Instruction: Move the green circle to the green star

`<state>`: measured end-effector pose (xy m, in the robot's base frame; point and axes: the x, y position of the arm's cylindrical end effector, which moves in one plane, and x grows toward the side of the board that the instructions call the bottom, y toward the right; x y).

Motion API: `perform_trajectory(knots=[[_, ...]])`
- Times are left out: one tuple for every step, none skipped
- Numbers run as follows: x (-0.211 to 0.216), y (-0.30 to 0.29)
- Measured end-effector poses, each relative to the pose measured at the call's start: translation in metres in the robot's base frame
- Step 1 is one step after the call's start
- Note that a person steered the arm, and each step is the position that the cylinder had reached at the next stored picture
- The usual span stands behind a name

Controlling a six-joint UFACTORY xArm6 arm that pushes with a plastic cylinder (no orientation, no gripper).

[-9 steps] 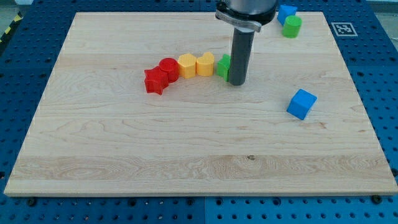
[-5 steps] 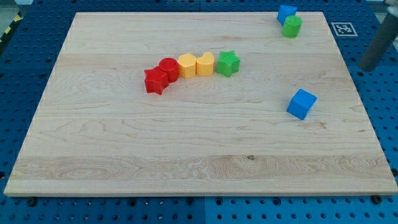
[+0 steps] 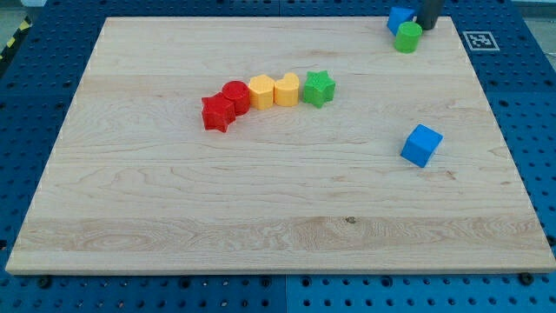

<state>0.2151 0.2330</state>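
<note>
The green circle sits near the board's top right corner, touching a small blue block at its upper left. The green star lies at the right end of a row of blocks left of the board's middle. My tip is at the view's top edge, just to the upper right of the green circle and close to it; only the rod's lowest part shows.
The row left of the green star holds a yellow heart, a yellow block, a red circle and a red star. A blue cube lies at the right. A marker tag is off the board's corner.
My rod left the green star's right side, swung out past the board's right edge, then came to the top right behind the green circle. No block has moved.
</note>
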Motion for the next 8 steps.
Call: perform_trajectory(knots=[[0.005, -0.021], [0.023, -0.024], [0.052, -0.024], [0.084, -0.024], [0.120, -0.024], [0.138, -0.018], [0.145, 0.011], [0.150, -0.009]])
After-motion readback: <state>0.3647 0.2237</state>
